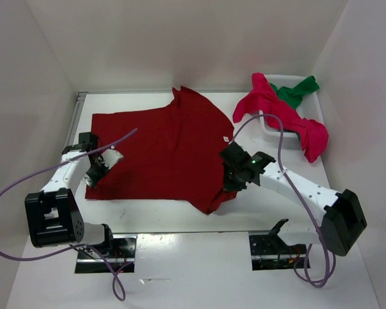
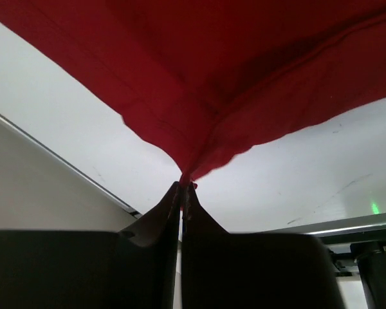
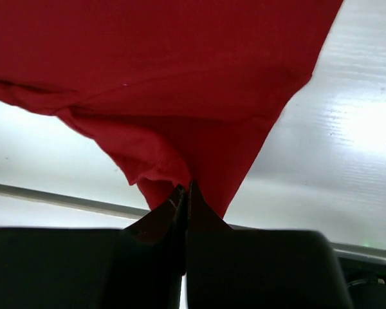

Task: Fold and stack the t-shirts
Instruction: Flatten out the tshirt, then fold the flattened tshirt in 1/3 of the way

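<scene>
While no shirt is folded and no stack exists, the task stands at its very start, as far as the views tell. Nearest the arm bases, at about 8 o'clock on the table (image 1: 199,257), the left gripper (image 1: 96,170) is clenched on the near hem corner of the dark red shirt (image 1: 161,151). Its wrist view shows the tips pressed together with a peak of cloth drawn up between them. At about 4 o'clock of that shirt, the right gripper (image 1: 231,174) is likewise clamped on the cloth, seemingly at the shoulder between the neck label and the near sleeve. Its wrist view shows red fabric bunched into the closed tips. By the look of it, the arms are either squaring this first shirt or setting up its first fold; which one cannot be told.

The dark red shirt lies mid-table, opened out and mostly flat. Its hem is toward 9 o'clock, its neck toward 3 o'clock, one sleeve points to 12 o'clock and the other to about 5 o'clock. The cloth is thin and limp, with shallow creases running across the body.

Farther off, at about 2 o'clock, the crimson shirt (image 1: 296,125) hangs crumpled over the rim of the basket (image 1: 268,127), spilling onto the table. The green shirt (image 1: 299,90) sits wadded in the basket behind it. Both wait untouched, so all three folds and the stacking remain.
</scene>
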